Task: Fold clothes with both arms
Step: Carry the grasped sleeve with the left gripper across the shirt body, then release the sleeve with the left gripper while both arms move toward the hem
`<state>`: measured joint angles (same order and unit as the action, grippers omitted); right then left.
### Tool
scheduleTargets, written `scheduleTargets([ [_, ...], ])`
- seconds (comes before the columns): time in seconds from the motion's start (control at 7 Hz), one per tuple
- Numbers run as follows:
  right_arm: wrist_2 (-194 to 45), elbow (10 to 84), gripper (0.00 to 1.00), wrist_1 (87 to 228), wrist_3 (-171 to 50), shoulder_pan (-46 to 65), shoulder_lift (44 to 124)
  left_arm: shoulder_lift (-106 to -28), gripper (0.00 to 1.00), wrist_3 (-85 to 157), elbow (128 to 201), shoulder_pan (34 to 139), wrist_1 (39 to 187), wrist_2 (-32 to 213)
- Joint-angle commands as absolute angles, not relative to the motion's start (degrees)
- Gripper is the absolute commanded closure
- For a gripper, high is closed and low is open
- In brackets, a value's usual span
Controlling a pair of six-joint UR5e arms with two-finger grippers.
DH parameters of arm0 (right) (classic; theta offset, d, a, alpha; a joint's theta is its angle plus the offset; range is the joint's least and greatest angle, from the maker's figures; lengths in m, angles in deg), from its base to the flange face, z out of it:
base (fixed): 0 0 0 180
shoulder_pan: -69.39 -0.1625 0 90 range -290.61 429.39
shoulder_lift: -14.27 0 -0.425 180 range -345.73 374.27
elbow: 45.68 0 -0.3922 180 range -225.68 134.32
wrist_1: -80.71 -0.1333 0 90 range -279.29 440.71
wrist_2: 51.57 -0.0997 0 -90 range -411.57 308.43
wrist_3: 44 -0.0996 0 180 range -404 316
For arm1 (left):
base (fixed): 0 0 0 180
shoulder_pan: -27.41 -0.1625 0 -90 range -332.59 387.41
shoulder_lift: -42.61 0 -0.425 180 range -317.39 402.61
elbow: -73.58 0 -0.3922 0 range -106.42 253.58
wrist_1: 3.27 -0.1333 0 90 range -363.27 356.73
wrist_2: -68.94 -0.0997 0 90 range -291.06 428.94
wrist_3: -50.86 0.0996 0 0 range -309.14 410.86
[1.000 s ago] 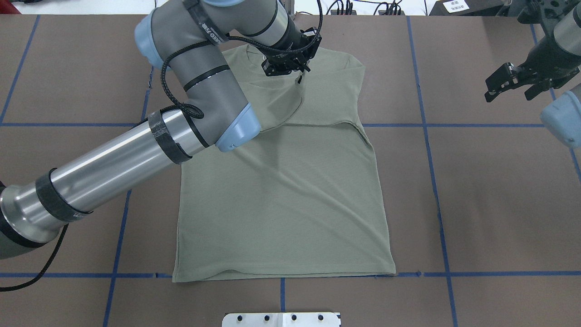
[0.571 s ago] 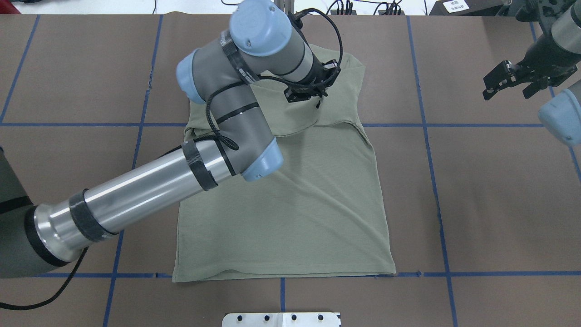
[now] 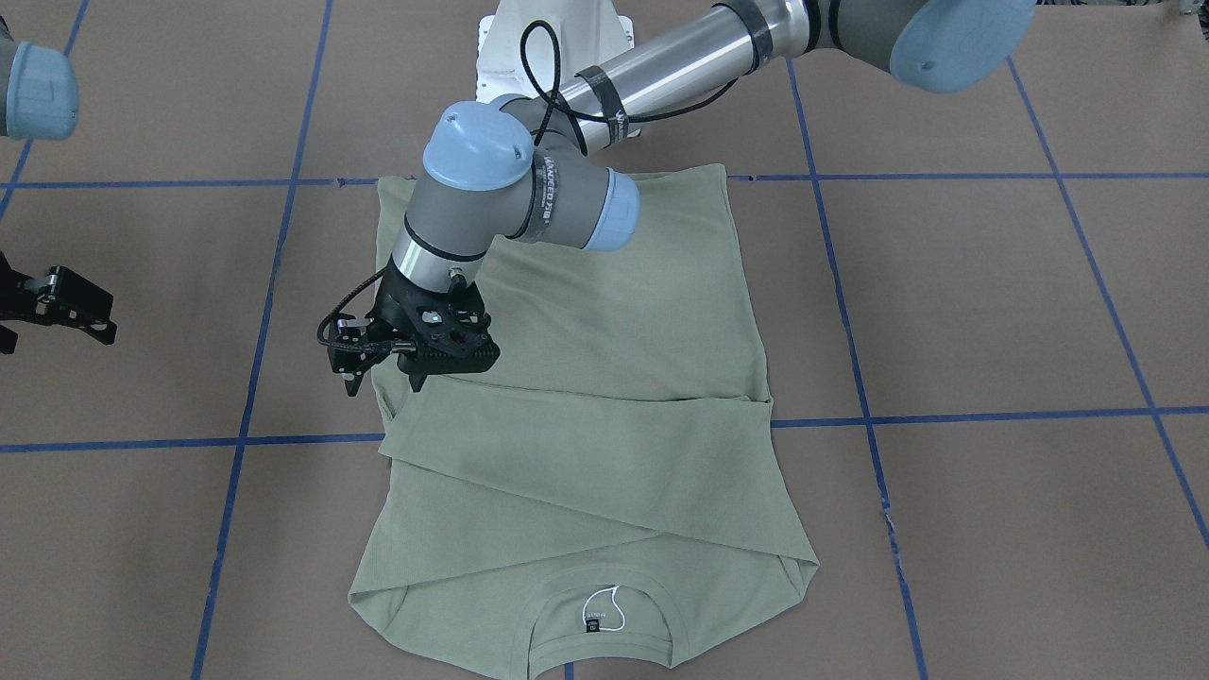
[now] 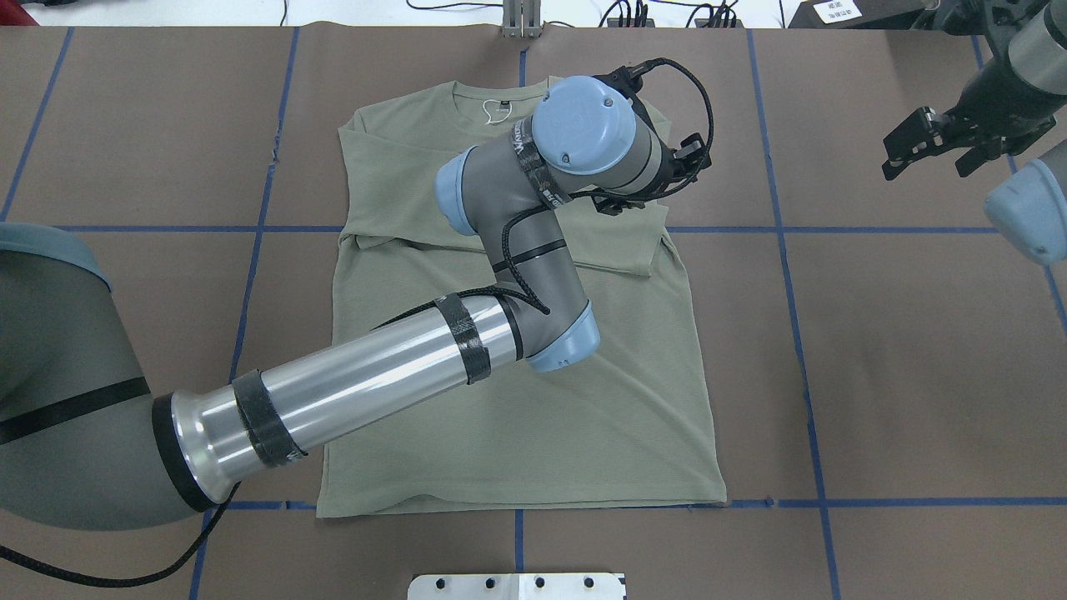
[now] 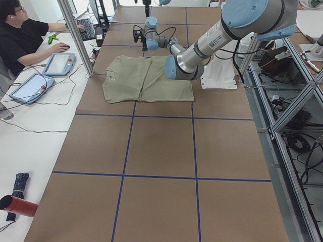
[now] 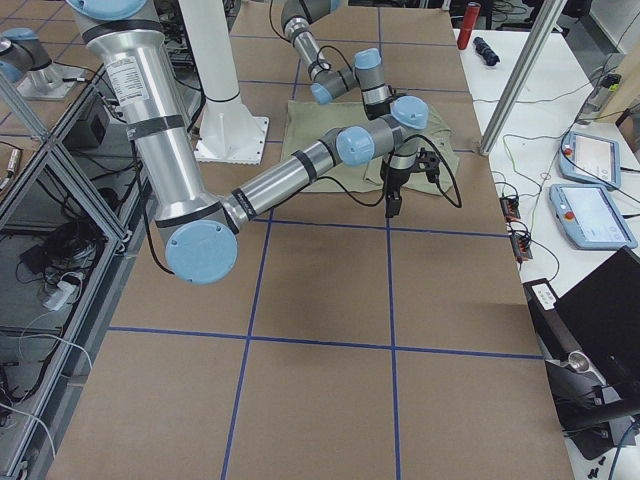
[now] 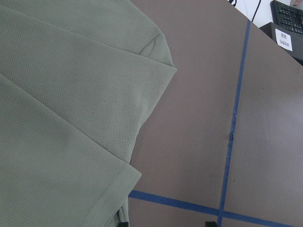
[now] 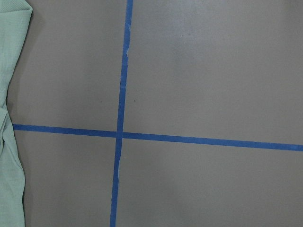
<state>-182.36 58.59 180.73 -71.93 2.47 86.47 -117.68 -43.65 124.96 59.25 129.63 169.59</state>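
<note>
Base plate (image 4: pixel 517 586) sits nearest us at the worktop (image 4: pixel 917 375) edge. Beyond it the sage-green shirt (image 4: pixel 500 442) lies flat, with its sleeves folded across the chest. Our left arm (image 4: pixel 375 383) stretches over the shirt's middle and hides that part from overhead. The left gripper (image 3: pixel 416 373) hovers at the shoulder on our right, fingers apart. Farther out, the right gripper (image 4: pixel 927 162) hangs with its jaws spread over blue tape lines (image 4: pixel 792 333), well apart from the shirt. Cables (image 4: pixel 633 12) trail along the far edge.
</note>
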Motion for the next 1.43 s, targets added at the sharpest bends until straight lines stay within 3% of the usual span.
scheduleTargets([
  [0.0, -182.4, 59.0, 0.00, 180.6, -72.0, 2.6, 86.4, -116.1, 0.00, -42.8, 125.7, 59.9, 129.5, 169.8],
  [0.29, -183.3, 60.8, 0.00, 179.8, -72.9, 4.0, 87.3, -106.9, 0.00, -37.3, 138.3, 61.0, 122.7, 172.5],
  [0.57, -178.1, 66.3, 0.00, 178.0, -83.8, 11.2, 88.4, -95.3, 0.00, -30.3, 155.8, 62.1, 112.6, 173.7],
  [0.86, -172.4, 70.5, 0.00, 166.8, -101.1, 21.6, 91.8, -83.3, 0.00, -19.1, 174.0, 63.5, 100.7, 174.4],
  [1.29, -161.1, 76.9, 0.00, 163.5, -114.1, 35.6, 97.4, -64.4, 0.00, -9.5, 186.7, 64.6, 98.1, 174.4],
])
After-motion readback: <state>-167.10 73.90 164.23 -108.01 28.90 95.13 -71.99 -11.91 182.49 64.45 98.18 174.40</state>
